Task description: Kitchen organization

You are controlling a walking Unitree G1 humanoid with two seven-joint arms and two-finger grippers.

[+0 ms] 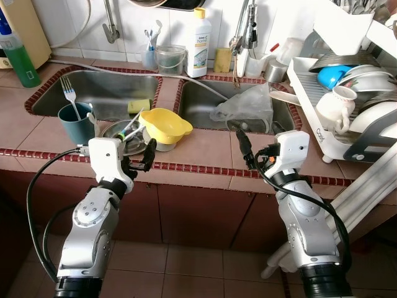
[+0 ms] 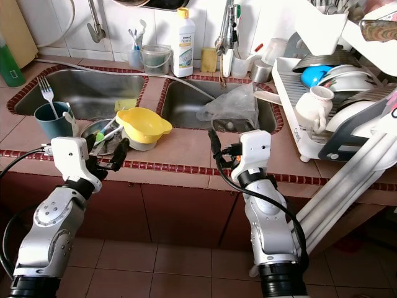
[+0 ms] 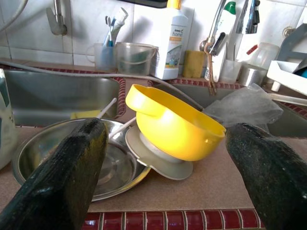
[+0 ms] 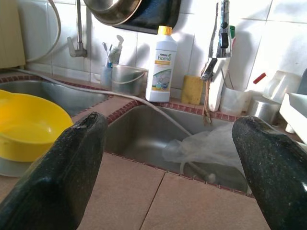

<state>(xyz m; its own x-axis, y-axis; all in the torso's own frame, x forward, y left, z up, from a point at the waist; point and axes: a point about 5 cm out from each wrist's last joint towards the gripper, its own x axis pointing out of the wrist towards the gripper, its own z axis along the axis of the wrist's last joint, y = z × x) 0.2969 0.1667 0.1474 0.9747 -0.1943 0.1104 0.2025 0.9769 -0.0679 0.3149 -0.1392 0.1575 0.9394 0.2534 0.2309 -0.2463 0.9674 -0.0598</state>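
Yellow bowl [image 1: 165,125], glossy, tilted on a grey base on the tiled ledge between the two sinks, touching a steel bowl [image 1: 118,138] holding utensils at its left. Left gripper [image 1: 139,162] spread open near the counter's front edge, just before it. Right gripper [image 1: 245,150] open too, over bare tiles to the right. Teal cup [image 1: 75,123] with fork far left; dish rack [image 1: 310,105] full at right.

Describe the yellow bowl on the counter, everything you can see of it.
The glossy yellow plastic bowl has a wide rim with a flat lip or handle tab on one side and a small hole near the rim. It looks empty and sits tilted on a grey round base, on the tiled counter strip between the two sinks. It is next to the steel bowl.
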